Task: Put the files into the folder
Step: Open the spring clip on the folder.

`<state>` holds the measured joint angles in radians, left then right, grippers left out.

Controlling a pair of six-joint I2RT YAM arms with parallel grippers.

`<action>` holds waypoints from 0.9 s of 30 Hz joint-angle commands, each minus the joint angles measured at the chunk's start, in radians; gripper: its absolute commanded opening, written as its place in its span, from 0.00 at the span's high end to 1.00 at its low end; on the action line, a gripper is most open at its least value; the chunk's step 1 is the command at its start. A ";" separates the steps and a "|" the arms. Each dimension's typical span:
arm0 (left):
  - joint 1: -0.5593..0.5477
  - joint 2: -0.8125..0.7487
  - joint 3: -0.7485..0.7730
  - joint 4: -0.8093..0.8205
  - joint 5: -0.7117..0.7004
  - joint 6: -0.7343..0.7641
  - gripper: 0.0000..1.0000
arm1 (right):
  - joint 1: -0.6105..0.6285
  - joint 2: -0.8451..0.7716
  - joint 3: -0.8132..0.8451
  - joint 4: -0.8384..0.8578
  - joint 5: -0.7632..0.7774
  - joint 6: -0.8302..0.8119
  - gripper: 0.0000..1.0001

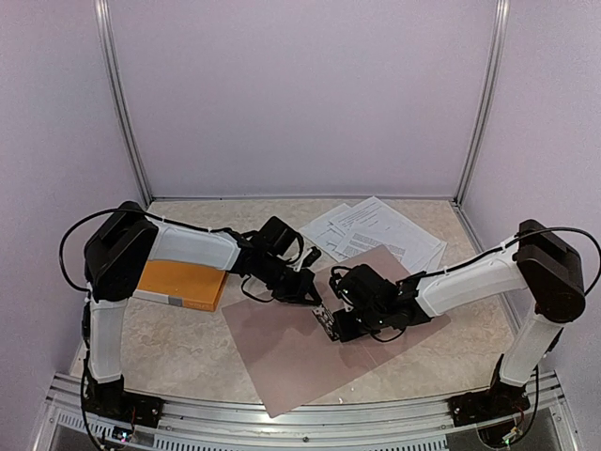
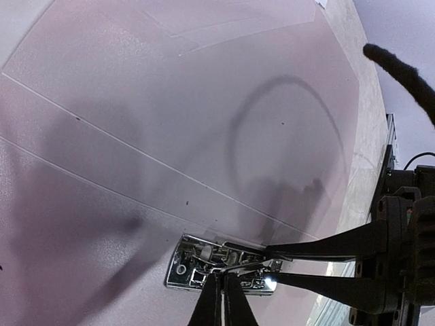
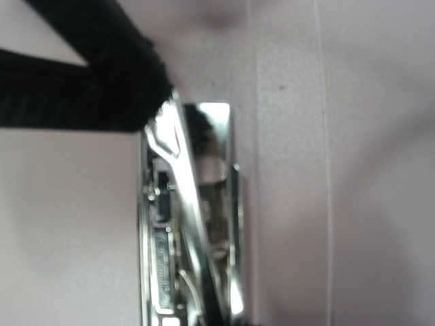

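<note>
The pink translucent folder (image 1: 282,348) lies open and flat on the table, with a chrome clip (image 1: 326,322) at its middle. The files (image 1: 376,230), white printed sheets, lie fanned at the back, their near edge under the folder. My left gripper (image 2: 223,282) is shut, and its tips rest against the raised lever of the chrome clip (image 2: 197,265). My right gripper (image 2: 272,265) reaches in from the right and is shut on that lever. In the right wrist view the lever (image 3: 180,176) slants down into my right gripper (image 3: 217,319), and the left gripper's fingertips (image 3: 146,81) touch its top end.
A flat orange box (image 1: 183,282) lies on the left, under my left arm. Metal frame posts (image 1: 122,103) stand at the back corners against plain walls. An aluminium rail (image 1: 282,427) runs along the near table edge.
</note>
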<state>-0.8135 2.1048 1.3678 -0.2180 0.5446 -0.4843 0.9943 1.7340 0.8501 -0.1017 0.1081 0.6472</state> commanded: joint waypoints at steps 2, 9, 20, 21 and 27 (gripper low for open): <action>-0.048 0.011 0.035 -0.274 0.040 0.024 1.00 | -0.069 0.017 -0.047 -0.188 0.190 0.007 0.92; -0.054 0.009 0.110 -0.270 0.038 0.017 1.00 | -0.061 -0.061 -0.028 -0.129 0.153 -0.047 0.79; -0.058 -0.024 0.148 -0.202 0.066 0.002 1.00 | -0.046 -0.171 -0.058 -0.040 0.104 -0.095 0.48; -0.057 -0.026 0.153 -0.193 0.078 0.000 1.00 | -0.041 -0.180 -0.065 -0.041 0.112 -0.092 0.46; -0.068 -0.011 0.226 -0.188 0.123 0.011 1.00 | -0.025 -0.293 -0.138 -0.098 0.198 -0.003 0.45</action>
<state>-0.8635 2.1017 1.5295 -0.3939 0.6147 -0.4881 0.9569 1.5215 0.7609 -0.1528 0.2317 0.5808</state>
